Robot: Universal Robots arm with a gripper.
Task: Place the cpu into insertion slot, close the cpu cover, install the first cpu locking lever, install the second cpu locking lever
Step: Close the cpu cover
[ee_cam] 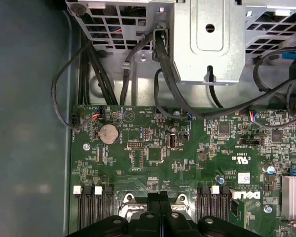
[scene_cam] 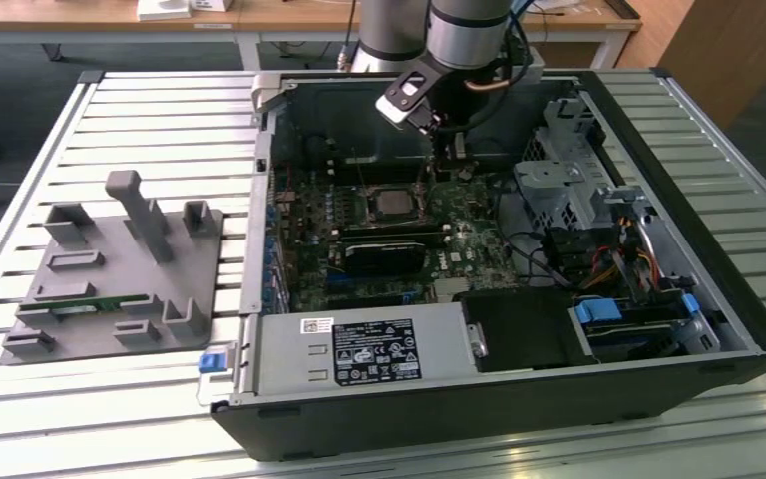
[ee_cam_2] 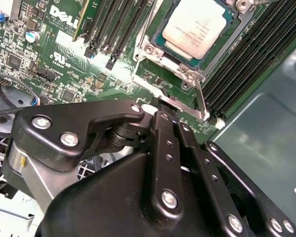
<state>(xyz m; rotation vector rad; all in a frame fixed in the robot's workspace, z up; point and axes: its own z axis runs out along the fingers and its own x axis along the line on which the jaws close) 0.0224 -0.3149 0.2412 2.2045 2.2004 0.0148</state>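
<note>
Second wrist view: CPU in socket, gripper closed at socket edge

**Task items.** Small flat square cpu (ee_cam_2: 200, 24) with silver-grey metal top, seated in the square black-framed insertion slot (ee_cam_2: 158, 27). In the exterior view, same cpu (scene_cam: 393, 203) near the middle of the board. Thin silvery metal cpu cover (ee_cam_2: 167, 61), framing the chip's near sides; latched or not, cannot tell. Thin silvery wire locking lever (ee_cam_2: 201, 98), lying along the socket's side, just beside the long black memory slots (ee_cam_2: 246, 54).

**Gripper.** Black two-finger gripper (ee_cam_2: 160, 102), fingers drawn together, tips right at the socket's near metal edge and just short of the chip. Whether anything thin is pinched between them, cannot tell. Same gripper (ee_cam: 160, 197) in the first wrist view, fingers side by side with a hairline seam.

**Arm.** Silver-grey jointed arm (scene_cam: 470, 30), reaching down from the far side into the open case, gripper (scene_cam: 453, 152) pointing down, on the chip's drive-cage side.

**Surroundings.** Green motherboard (ee_cam: 153, 148) with round silver coin cell (ee_cam: 108, 133). Grey perforated drive cage (ee_cam: 202, 39) and black cables (ee_cam: 93, 74) beyond. Black computer case (scene_cam: 490, 419) lying open on a silvery slatted metal table (scene_cam: 131, 120). Grey moulded fixture (scene_cam: 117, 269) toward the exterior view's left, holding a green strip (scene_cam: 91, 304). Wooden desks (scene_cam: 290, 15) behind.
</note>
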